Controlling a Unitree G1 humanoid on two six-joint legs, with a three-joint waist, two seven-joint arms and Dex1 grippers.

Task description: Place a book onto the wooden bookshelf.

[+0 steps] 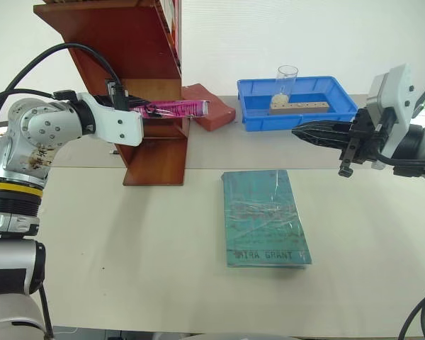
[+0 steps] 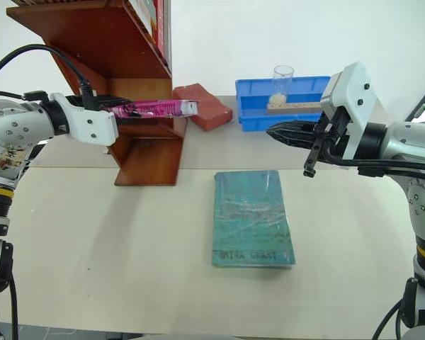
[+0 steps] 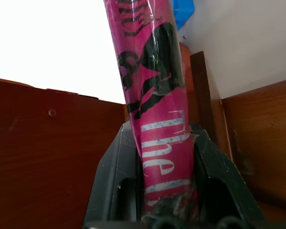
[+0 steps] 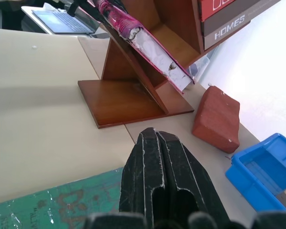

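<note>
Altogether at least four books [image 1: 265, 217], one bookshelf [image 1: 131, 42].

I can read "MIRA GRANT" on the bottom edge of the green book [image 1: 264, 216] lying flat on the tabletop [image 1: 127, 241]. On the wooden bookshelf [image 4: 178, 36], a grey book spine [image 4: 238, 21] says "HOMES". The pink book [image 3: 155, 109] shows "The" in pale letters.

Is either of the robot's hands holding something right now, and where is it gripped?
The left gripper clamps the pink book by one end, at the bookshelf. The right gripper is shut on nothing.
</note>
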